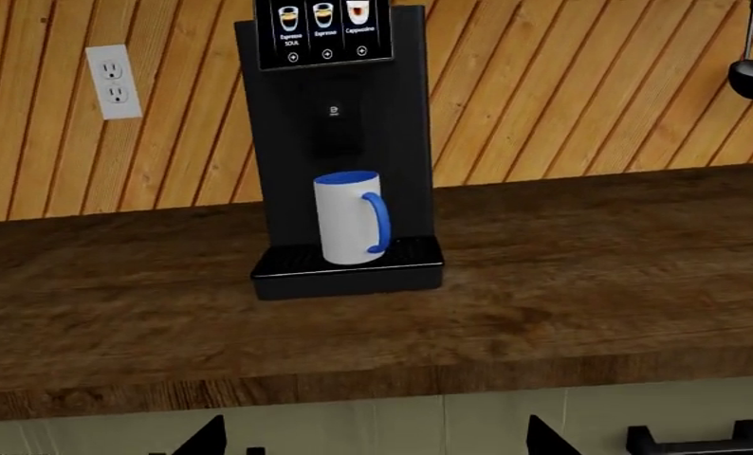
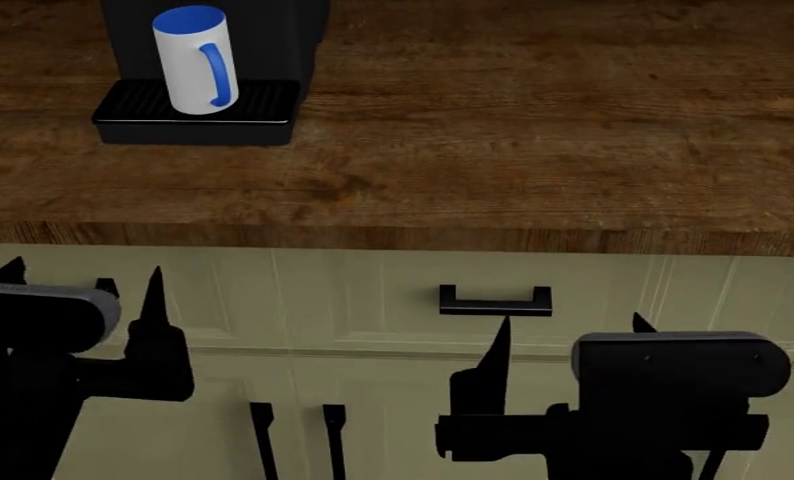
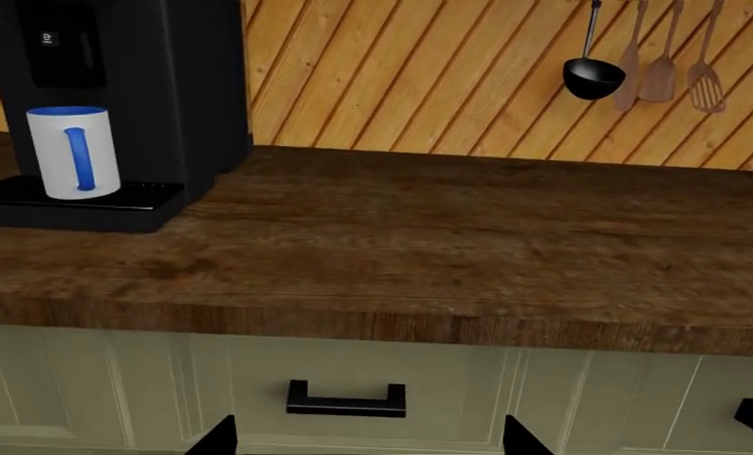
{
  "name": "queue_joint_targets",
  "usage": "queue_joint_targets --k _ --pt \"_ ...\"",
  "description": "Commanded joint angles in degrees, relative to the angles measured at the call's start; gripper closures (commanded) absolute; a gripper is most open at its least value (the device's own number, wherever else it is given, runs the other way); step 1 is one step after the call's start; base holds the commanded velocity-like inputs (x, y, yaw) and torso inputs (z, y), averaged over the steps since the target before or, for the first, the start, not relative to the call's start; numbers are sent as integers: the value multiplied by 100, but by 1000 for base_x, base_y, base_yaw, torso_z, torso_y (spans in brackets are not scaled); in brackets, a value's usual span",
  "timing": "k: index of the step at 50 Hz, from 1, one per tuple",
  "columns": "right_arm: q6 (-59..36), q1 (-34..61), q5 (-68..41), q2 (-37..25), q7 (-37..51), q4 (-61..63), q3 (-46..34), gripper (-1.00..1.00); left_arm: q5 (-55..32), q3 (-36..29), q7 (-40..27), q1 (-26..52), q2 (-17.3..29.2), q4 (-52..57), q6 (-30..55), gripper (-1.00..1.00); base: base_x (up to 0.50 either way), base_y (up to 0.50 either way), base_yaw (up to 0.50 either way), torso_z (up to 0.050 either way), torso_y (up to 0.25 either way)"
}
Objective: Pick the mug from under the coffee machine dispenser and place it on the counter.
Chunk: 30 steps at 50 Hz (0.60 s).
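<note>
Under the coffee machine dispenser [image 1: 339, 142], on its drip tray [image 2: 197, 115], I see the mug [image 2: 194, 60] upright, interior visible. Left gripper [image 2: 84, 285] and right gripper [image 2: 571, 335] spread wide, holding nothing, below the counter [image 2: 504, 150].

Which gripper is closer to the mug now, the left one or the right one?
Left. The left gripper is low in front of the cabinets, almost straight before the mug. The right gripper is equally low but farther to the side.

The coffee machine dispenser [image 2: 257, 40] is cut off at the head view's top edge. Its screen labels [image 1: 323, 33] are readable in the left wrist view. Only fingertips [image 3: 212, 438] of the right pincer show.
</note>
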<state>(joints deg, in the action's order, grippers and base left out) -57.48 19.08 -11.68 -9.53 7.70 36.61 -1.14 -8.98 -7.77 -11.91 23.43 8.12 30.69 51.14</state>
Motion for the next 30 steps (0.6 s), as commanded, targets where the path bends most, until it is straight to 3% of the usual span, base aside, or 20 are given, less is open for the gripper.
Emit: queue_joint_targets --k 1,2,3,5,8,10,13,18,21,25,30 --pt "-201 255 -100 -63 -42 -132 -16 -100 -42 -95 -54 253 17 -207 217 -100 0 0 0 0 0" --pt "-229 247 -121 -62 -44 -54 -16 -100 -378 500 27 387 -150 -456 232 -100 0 0 0 0 0" --pt "-305 270 -60 -99 19 -6 -87 -100 39 339 -159 417 34 -698 -364 -100 0 0 0 0 0" --pt "-430 321 1 -137 114 131 -129 -100 -299 1039 -175 595 -80 -1057 -381 -100 0 0 0 0 0" --pt "-364 233 63 -155 198 101 -83 -100 -15 1228 -365 527 28 -1200 -1197 -100 0 0 0 0 0" --pt "-354 218 129 -200 258 78 -112 -100 -423 1992 -538 628 -186 -1288 -1186 -100 0 0 0 0 0" --pt "-417 244 135 -222 293 98 -63 -100 -47 2251 -1019 438 -244 -1149 -1881 -100 0 0 0 0 0" --pt "-447 296 140 -223 333 18 -41 -100 -169 2864 -1372 3 -650 -556 -3465 -100 0 0 0 0 0" --pt "-493 391 109 -229 313 5 -51 -100 -465 3307 -2060 -121 -775 -425 -3946 -100 0 0 0 0 0" --pt "-407 391 39 -217 251 -19 -26 -100 170 2957 -2383 -527 -719 -135 -5080 -100 0 0 0 0 0" --pt "-485 457 87 -303 311 72 -39 -100 427 2718 -2559 -616 -597 -162 -5300 -100 61 60 0 0 0"
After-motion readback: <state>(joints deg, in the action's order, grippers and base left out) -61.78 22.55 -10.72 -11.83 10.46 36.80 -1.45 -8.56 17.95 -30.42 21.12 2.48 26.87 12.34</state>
